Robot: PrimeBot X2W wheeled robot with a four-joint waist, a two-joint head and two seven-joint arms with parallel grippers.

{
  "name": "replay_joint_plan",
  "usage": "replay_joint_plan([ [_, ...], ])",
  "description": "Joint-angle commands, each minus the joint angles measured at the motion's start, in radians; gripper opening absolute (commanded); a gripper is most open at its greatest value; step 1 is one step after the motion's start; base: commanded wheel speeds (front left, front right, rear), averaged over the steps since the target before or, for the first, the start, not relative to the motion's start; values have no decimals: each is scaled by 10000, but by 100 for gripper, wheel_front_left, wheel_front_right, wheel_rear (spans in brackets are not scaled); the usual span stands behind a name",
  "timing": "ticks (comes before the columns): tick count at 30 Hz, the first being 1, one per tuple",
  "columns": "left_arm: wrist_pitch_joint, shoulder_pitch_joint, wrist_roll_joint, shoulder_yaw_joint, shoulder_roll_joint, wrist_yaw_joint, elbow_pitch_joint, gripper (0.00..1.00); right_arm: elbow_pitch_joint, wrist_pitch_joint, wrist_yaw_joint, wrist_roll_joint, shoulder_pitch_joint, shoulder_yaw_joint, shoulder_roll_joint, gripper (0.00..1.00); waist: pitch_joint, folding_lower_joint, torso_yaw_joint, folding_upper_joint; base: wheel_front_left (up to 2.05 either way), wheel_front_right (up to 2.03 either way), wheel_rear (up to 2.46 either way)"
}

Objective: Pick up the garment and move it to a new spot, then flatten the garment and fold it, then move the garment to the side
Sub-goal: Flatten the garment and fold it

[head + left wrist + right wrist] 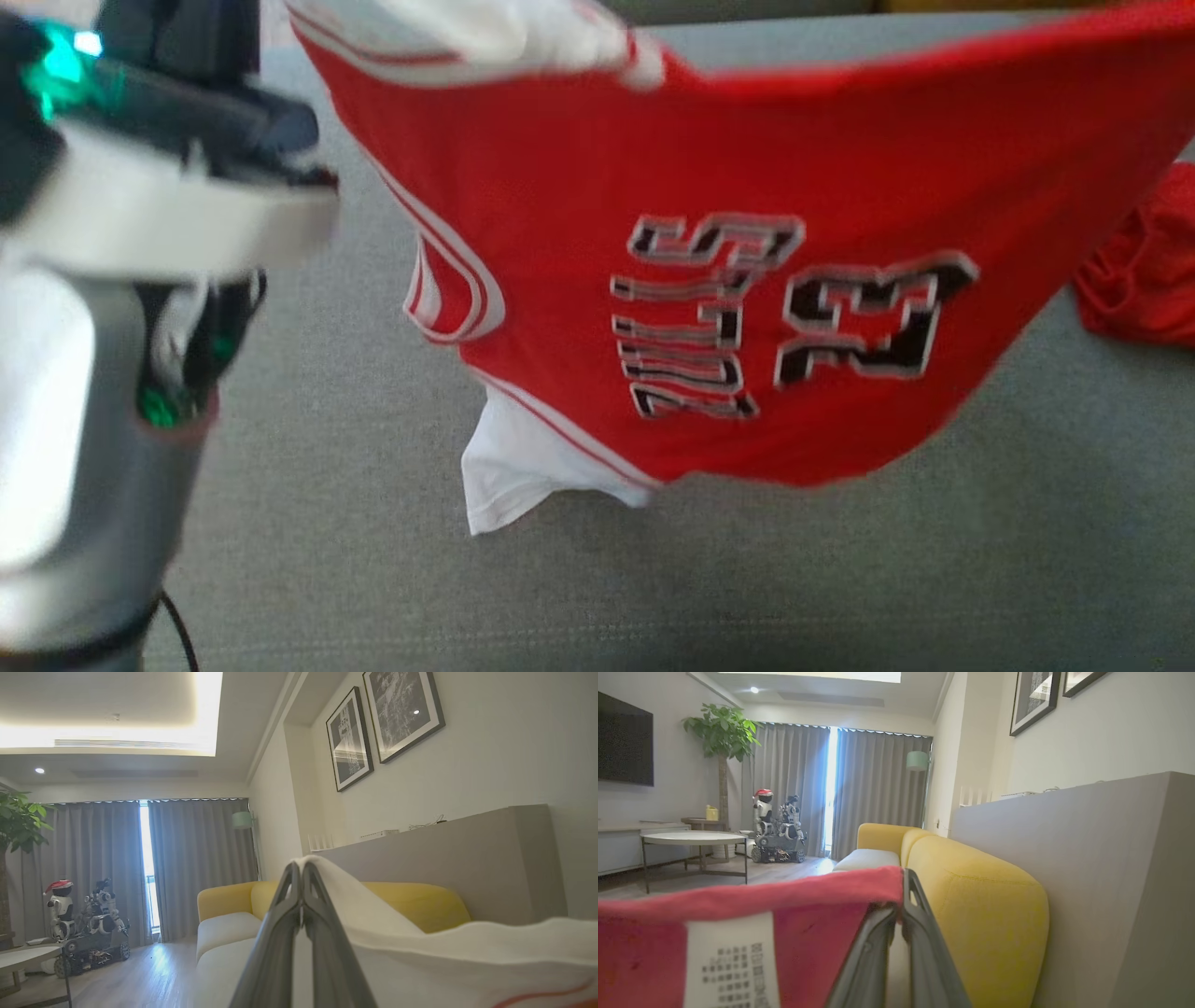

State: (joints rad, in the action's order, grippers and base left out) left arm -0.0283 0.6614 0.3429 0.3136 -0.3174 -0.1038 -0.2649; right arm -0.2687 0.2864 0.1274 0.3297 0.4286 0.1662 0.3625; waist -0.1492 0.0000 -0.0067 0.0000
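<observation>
Garment (709, 187), a red jersey with black-and-white lettering and white sleeves, hangs spread in the air between the two claws. Its top edge is drawn taut from one to the other, and its body droops below them over a grey seat cushion (840, 579).

The left claw (302, 879) has its fingers pressed together on a fold of white cloth, which drapes away to that claw's right. The right claw (903, 898) is likewise pinched tight on the red edge. From there the fabric runs off to its left, with a white care label (731, 966) facing the wrist camera. Ahead of both claws runs a yellow sofa back (971, 896). A second red cloth (1144, 271) lies crumpled on the cushion, below the right claw's end of the jersey.

By my reading, the step in hand is the carry to a new spot: the jersey is lifted and not yet laid down. The next move calls for both claws to descend together, keeping the top edge stretched so the low hem meets the cushion first and the rest lays out flat. The dangling white sleeve may tuck under, and the landing should stay off the other red cloth.
</observation>
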Motion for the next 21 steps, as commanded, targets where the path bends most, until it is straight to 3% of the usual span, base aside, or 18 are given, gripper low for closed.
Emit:
replay_joint_plan([
  [1, 28, 931, 75, -485, -298, 78, 28, 0, -68, -3, 33, 181, 707, -185, 322, 0, -278, 0, 13, 0, 0, 0, 0],
  [6, -330, 2980, 395, -525, 0, 631, 2198, 0, 1531, -239, 33, 760, 2909, -872, 563, 0, -1024, 0, -16, 0, 0, 0, 0],
  [12, -1236, 5938, 322, -509, 375, 1200, 5520, 0, 4086, -946, 33, 1226, 6070, -1810, 262, 0, -1487, 0, -175, 0, 0, 0, 0],
  [17, -1977, 7973, -2, -540, 525, 1287, 8099, 0, 6442, -2056, 33, 1190, 8162, -2464, -371, 0, -1416, 0, -376, 0, 0, 0, 0],
  [21, -2105, 8691, 43, -579, 815, 1239, 10030, 0, 8566, -2631, 33, 752, 9120, -2978, -751, 0, -1500, 0, -347, 0, 0, 0, 0],
])
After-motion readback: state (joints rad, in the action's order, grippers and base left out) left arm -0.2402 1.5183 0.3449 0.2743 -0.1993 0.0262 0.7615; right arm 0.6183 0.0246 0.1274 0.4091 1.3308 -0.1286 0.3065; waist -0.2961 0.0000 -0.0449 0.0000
